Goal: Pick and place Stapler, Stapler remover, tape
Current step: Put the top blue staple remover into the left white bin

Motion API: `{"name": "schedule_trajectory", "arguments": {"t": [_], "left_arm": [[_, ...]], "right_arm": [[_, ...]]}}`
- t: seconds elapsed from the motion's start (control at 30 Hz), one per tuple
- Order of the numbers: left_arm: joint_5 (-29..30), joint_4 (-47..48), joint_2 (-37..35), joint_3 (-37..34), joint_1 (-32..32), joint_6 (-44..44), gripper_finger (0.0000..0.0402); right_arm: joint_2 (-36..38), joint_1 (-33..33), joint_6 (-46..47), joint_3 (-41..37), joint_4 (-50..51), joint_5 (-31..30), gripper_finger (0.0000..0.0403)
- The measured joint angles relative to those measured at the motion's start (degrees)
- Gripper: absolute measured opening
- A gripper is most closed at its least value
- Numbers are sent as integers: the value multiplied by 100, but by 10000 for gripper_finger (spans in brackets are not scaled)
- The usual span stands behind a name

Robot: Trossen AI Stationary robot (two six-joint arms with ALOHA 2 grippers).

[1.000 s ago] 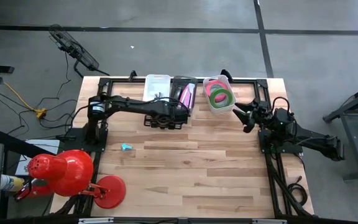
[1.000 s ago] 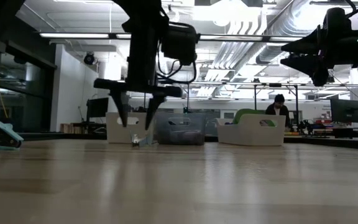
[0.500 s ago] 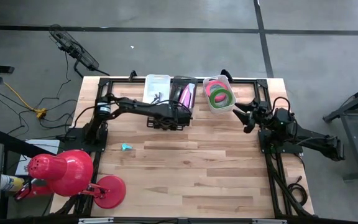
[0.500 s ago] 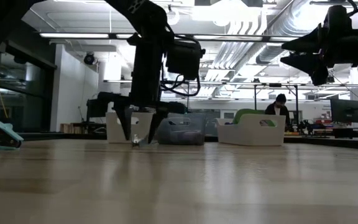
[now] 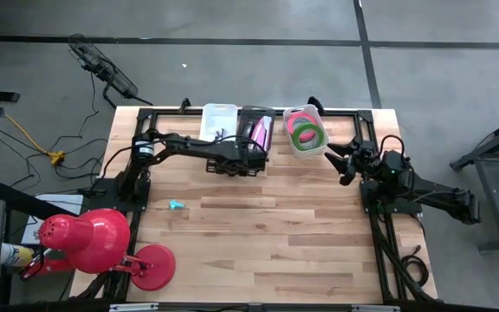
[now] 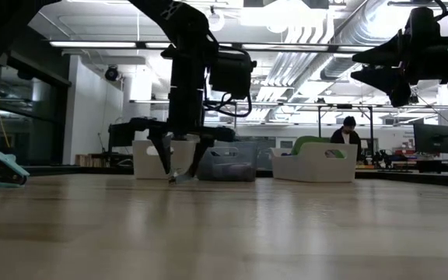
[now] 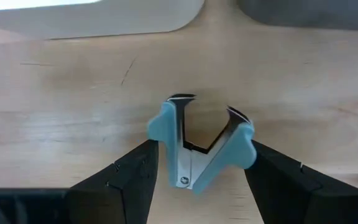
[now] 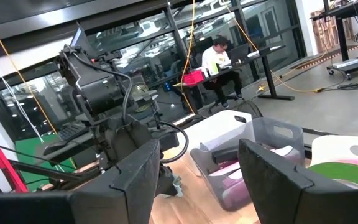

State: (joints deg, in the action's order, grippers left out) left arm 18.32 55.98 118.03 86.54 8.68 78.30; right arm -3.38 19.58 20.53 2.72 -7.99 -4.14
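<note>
Even overhead light on the counter (image 5: 258,234) in the high view; shadows soft and short. Low view: near counter surface blurred, with pale sheen from ceiling strip lights (image 6: 107,44); arms read as dark silhouettes against the bright room. Left wrist view is sharp on the staple remover (image 7: 199,144); white bin (image 7: 92,15) soft.

No readable text anywhere

No words, labels, brand marks, numbers or signs can be made out in any view: none on the tabletop (image 5: 258,225), none on the bins at the upper centre of the high view, none on the arms, and none in the room at the back of the low view and the right wrist view.
</note>
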Motion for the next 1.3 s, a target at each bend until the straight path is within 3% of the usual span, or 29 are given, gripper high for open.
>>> {"name": "schedule_trajectory", "arguments": {"t": [0.17, 0.57, 1.0, 1.3], "left_arm": [[-19, 5, 1, 0, 31, -177, 199], [-298, -13, 154, 20, 33, -671, 76], [-1113, 485, 162, 333, 31, -1780, 75], [-1099, 1403, 169, 1364, 192, -2439, 77]], "right_arm": [[0, 0, -2, 0, 0, -5, 209], [0, 0, -2, 0, 0, -150, 209], [0, 0, -4, 0, -2, -262, 209], [0, 0, -4, 0, -4, -260, 209]]}}
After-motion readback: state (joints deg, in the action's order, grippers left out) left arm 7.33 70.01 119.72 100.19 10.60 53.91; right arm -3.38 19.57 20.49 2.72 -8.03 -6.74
